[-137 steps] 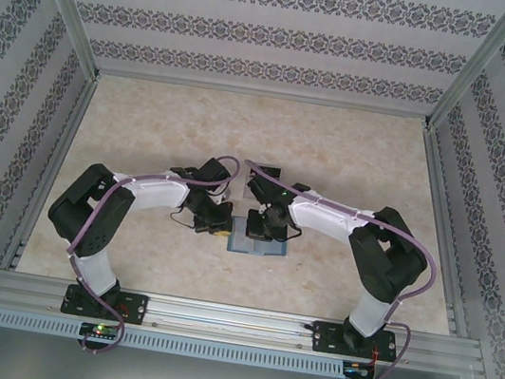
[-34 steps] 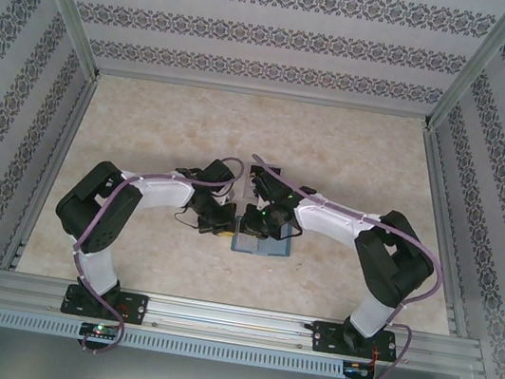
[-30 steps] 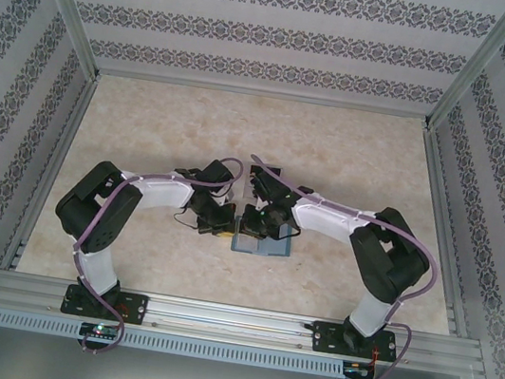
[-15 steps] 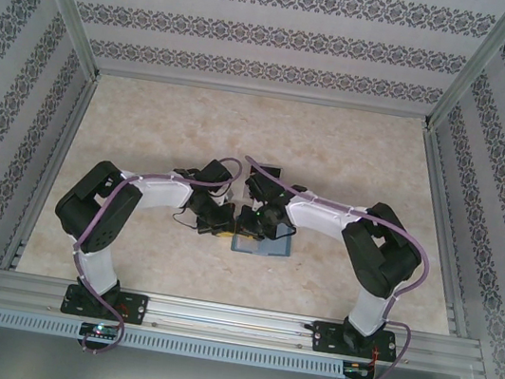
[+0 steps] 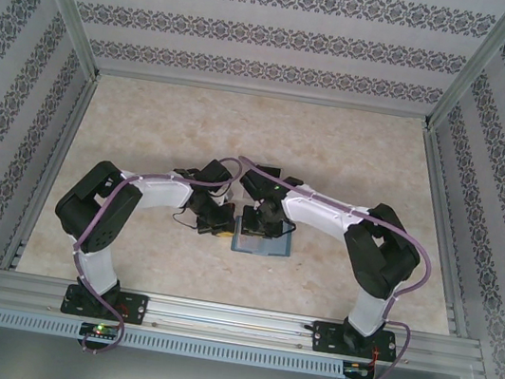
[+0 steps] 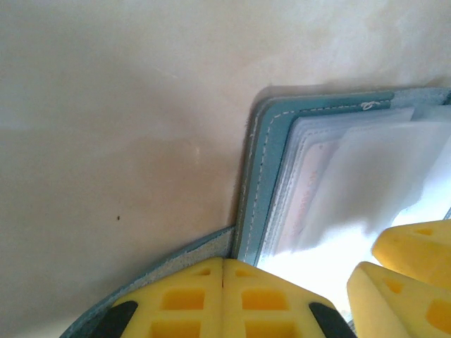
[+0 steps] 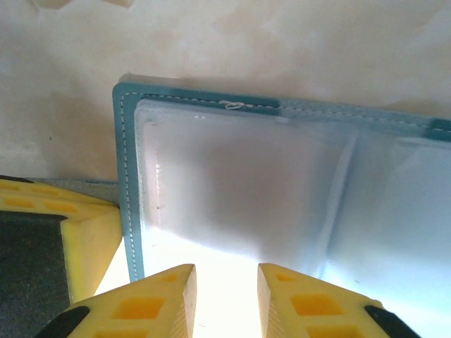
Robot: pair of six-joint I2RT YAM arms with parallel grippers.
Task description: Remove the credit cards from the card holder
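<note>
- My left end effector (image 6: pixel 223 299) is resting closed at the left edge of the card holder (image 6: pixel 262 176), which is lying open on the table (image 5: pixel 335 155).
- My right end effector (image 7: pixel 224 299) is hovering, fingers apart, over its sleeved credit cards (image 6: pixel 331 176).

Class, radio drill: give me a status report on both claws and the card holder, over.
Left claw shut at edge of open teal-blue folding card holder. Right claw slightly open over its clear sleeves. Pale thin cards inside sleeves. Nothing blocking.

2 arms (image 5: pixel 86 211) with black joints and white links, purple cables (image 5: pixel 228 160) looped along each, yellow block-shaped claw fingers (image 6: pixel 169 299)
</note>
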